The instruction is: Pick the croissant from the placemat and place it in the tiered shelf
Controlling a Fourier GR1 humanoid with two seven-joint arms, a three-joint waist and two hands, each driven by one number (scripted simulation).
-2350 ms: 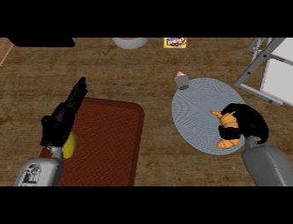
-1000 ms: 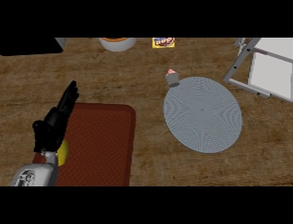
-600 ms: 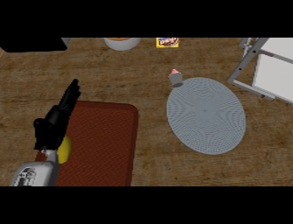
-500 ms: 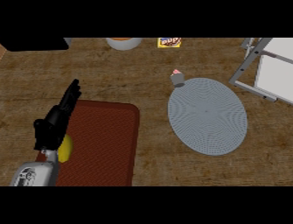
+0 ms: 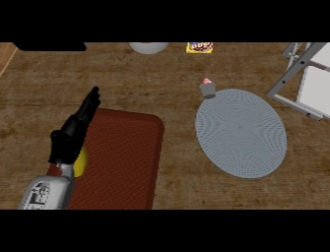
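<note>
Wood-grain counter (image 5: 160, 74) fills the view. On it a grey oval placemat (image 5: 240, 133) lies right of centre, its long axis running up and down the view and leaning slightly. No croissant shows on it, or anywhere else in view, so where it is cannot be told. It may be with the right hand, which is out of view as well.

At the upper right edge, just beside the placemat, stands the grey-framed shelf (image 5: 320, 83), only partly in view. A small cupcake (image 5: 208, 87) sits at the placemat's top end.

At the left, the left hand (image 5: 67, 140) rests over a red mat (image 5: 124, 157), fingers straight and together, pointing up the view and holding nothing. It is well apart from the shelf, with the placemat between them.

The shelf lies on the robot's right side, so the placing looks like work for the right arm, moving up and right of the placemat.
</note>
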